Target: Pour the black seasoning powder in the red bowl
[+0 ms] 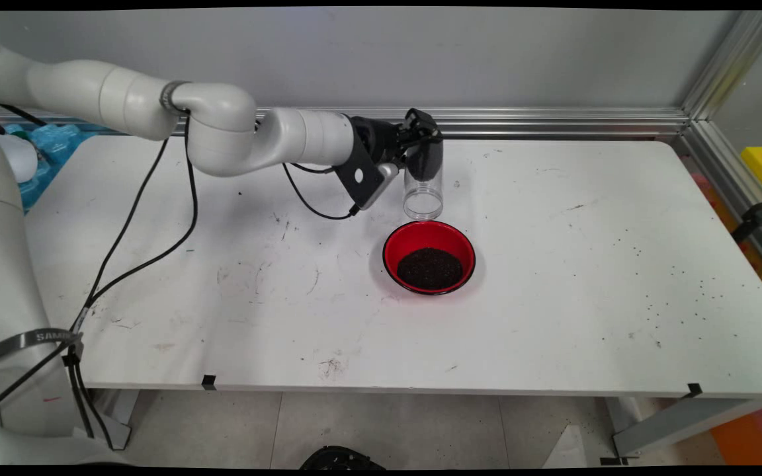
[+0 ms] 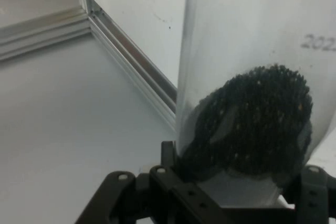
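My gripper (image 1: 424, 153) is shut on a clear plastic jar (image 1: 423, 188), held above the table with its open mouth turned down toward the front. Dark seeds fill the jar's upper end inside my grip. In the hand view the jar (image 2: 252, 77) rises between the black fingers (image 2: 315, 182), with a dark mass of seeds (image 2: 252, 124) pressed against its wall. Just in front of and below the jar's mouth sits a red bowl (image 1: 397, 246) on the white table (image 1: 586, 264), holding a pile of the same dark seeds (image 1: 429, 268).
Scattered dark grains (image 1: 678, 291) speckle the table's right side. An aluminium rail (image 1: 553, 122) runs along the back edge and down the right side. Black cables (image 1: 156, 198) hang from the arm over the table's left part.
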`<state>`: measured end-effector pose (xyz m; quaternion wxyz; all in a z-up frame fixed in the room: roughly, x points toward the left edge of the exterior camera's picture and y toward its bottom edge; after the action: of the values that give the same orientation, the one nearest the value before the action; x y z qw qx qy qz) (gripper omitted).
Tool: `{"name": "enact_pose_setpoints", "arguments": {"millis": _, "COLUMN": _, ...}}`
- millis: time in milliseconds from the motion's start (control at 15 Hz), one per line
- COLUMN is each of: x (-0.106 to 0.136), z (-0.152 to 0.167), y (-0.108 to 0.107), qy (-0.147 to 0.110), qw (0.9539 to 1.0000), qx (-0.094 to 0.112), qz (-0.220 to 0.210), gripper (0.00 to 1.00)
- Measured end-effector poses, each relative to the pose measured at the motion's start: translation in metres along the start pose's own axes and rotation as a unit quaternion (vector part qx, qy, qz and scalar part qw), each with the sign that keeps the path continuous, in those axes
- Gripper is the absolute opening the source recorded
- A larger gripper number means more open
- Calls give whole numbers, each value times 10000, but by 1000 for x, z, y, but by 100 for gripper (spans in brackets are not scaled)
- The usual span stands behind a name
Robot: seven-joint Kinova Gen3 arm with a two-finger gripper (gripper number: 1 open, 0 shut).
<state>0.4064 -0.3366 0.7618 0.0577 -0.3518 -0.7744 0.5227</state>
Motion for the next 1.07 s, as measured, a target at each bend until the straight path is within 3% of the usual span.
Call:
{"name": "enact_pose_setpoints", "arguments": {"millis": 533, "x": 26, "z": 7, "y": 2, "qy": -237, "qw": 9979, "qx": 211, "qz": 571, "gripper": 0}}
{"name": "enact_pose_setpoints", "arguments": {"millis": 1067, "x": 47, "z": 7, "y": 8, "qy": -418, "qw": 9900, "qx": 469, "qz": 1262, "gripper": 0}}
